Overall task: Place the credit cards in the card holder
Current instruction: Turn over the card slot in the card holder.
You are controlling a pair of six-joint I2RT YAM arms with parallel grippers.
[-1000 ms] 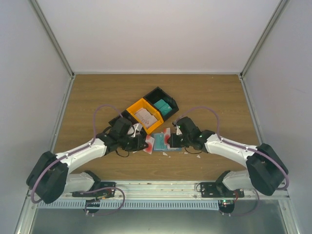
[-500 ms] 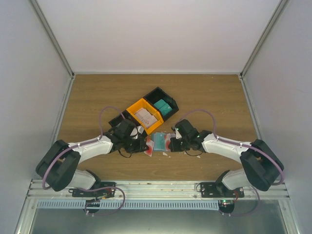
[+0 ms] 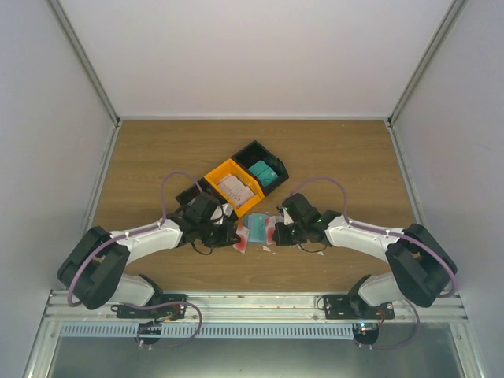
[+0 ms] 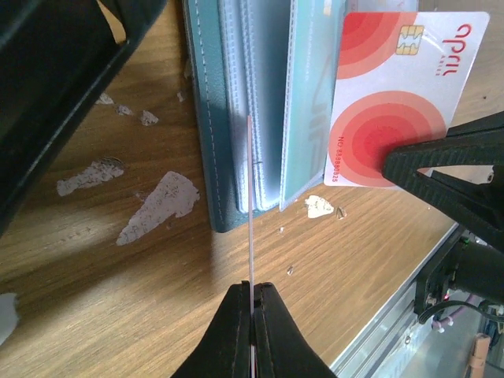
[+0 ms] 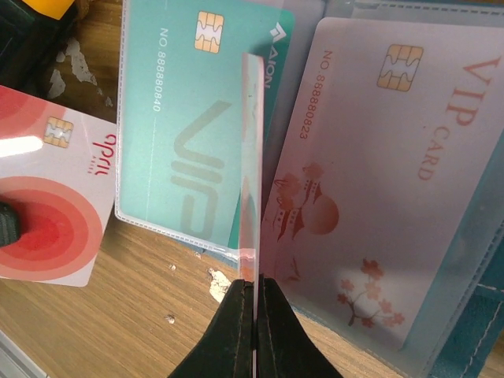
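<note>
Starting close to us, we see our left gripper (image 4: 253,290) and right gripper (image 5: 253,282) each squeezing one of the red and white credit cards (image 4: 402,87) by its edge. Between them the blue card holder (image 4: 205,118) lies open on the wooden table (image 3: 157,157), just beside both cards. Farther back sit an orange bin (image 3: 214,175) and a black bin (image 3: 253,146)

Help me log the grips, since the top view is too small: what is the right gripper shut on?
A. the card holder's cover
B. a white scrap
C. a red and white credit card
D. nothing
C: the left wrist view shows the right gripper pinching the red and white credit card by one edge, beside the open card holder.
</note>
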